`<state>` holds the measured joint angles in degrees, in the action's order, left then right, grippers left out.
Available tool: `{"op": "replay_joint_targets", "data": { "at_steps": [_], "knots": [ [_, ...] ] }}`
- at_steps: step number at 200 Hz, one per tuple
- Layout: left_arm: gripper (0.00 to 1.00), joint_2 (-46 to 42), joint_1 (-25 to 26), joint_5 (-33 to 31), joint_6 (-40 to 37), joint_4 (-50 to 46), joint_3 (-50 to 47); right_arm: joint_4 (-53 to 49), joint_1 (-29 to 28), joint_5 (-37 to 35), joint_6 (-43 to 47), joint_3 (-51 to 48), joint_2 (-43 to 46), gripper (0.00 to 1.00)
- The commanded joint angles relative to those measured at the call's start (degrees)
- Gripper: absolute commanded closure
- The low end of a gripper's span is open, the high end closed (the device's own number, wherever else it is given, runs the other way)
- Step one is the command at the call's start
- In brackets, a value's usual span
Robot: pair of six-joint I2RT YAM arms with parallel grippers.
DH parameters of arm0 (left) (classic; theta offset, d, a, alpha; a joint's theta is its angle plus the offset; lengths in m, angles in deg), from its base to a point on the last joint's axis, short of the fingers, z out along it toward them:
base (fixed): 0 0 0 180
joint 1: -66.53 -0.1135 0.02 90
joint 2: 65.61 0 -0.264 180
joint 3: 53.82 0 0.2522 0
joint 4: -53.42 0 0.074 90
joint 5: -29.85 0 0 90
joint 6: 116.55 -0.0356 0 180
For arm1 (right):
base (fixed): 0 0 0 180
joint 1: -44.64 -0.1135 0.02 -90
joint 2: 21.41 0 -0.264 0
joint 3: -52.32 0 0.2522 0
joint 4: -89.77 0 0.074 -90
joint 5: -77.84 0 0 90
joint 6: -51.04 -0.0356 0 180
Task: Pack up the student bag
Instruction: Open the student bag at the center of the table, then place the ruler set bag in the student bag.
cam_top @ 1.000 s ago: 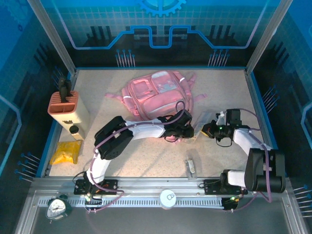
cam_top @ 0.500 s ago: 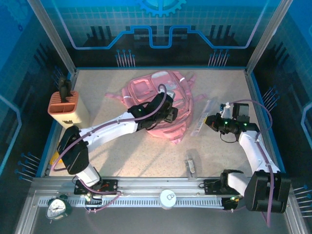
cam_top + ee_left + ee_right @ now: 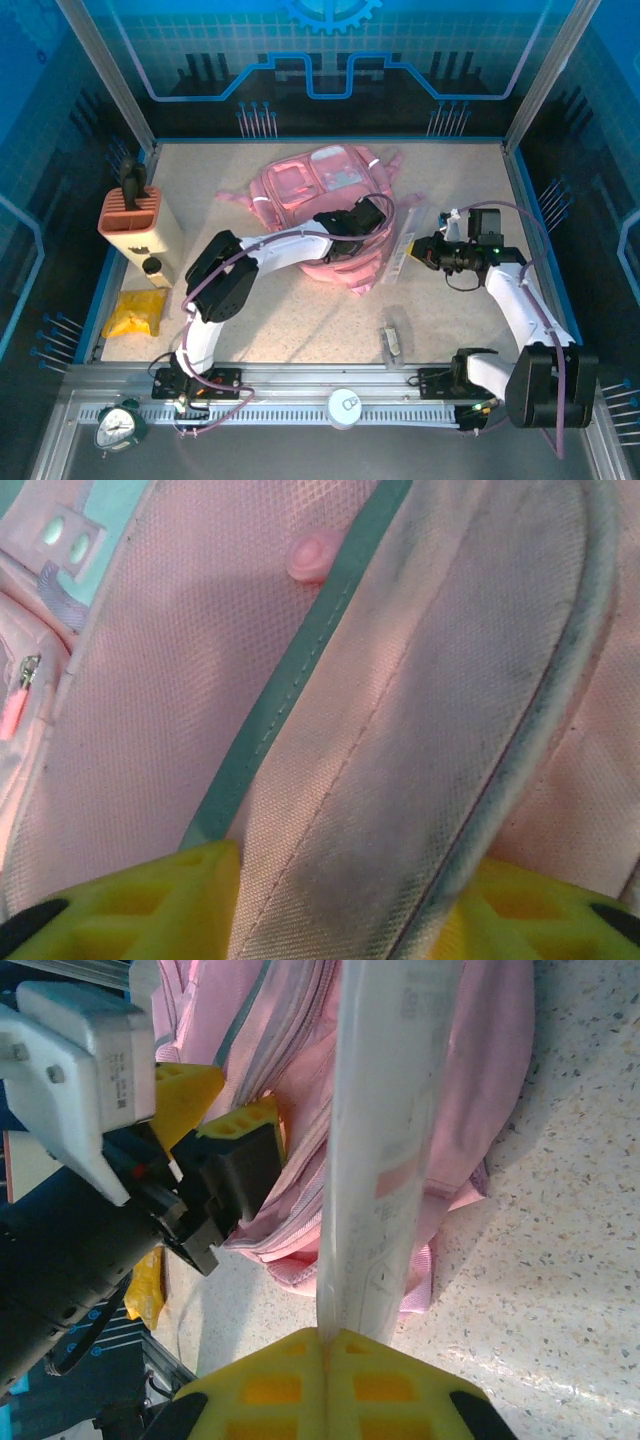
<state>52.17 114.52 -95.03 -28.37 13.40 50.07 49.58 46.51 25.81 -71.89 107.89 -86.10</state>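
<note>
Pink woven student bag [image 3: 150,700], long flat clear packet [image 3: 390,1110]

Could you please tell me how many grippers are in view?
2. The left gripper is over the pink backpack, jaws apart astride a strap; the right gripper, beside the bag, is shut on a long clear package.

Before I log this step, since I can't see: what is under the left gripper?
The student bag: a pink padded band of it runs between the left gripper's jaws. Whatever lies beneath that fabric is covered.
</note>
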Motion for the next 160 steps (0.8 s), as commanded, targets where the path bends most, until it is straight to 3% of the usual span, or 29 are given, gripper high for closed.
{"op": "replay_joint_targets", "data": {
  "at_steps": [1, 47, 102, 138, 160],
  "knots": [
    [0.6, 1.0, -1.89, -4.06, -2.13, -0.03, 2.72, 0.6, -1.02, 1.49, 0.32, 1.53, -0.61, 1.0],
    [1.0, -2.99, -2.71, -3.43, -2.06, -2.1, 5.54, 1.06, -2.78, 2.17, -1.01, 2.72, -0.22, 1.0],
    [1.0, -12.78, -5.8, -0.77, 5.78, -8.4, 11.92, 6.48, -13.13, 1.29, -5.85, 5.24, -3.35, 1.0],
    [1.0, -14.22, -6.96, 1.71, 10.24, -12.11, 16.55, 21.16, -19.31, 2.55, -12.07, 7.33, -14.07, 1.0],
    [1.0, -14.97, -7.02, 1.3, 12.99, -13.81, 17.8, 20.75, -22.0, 0.63, -8.41, 14.27, -22.66, 1.0]
  ]
}}
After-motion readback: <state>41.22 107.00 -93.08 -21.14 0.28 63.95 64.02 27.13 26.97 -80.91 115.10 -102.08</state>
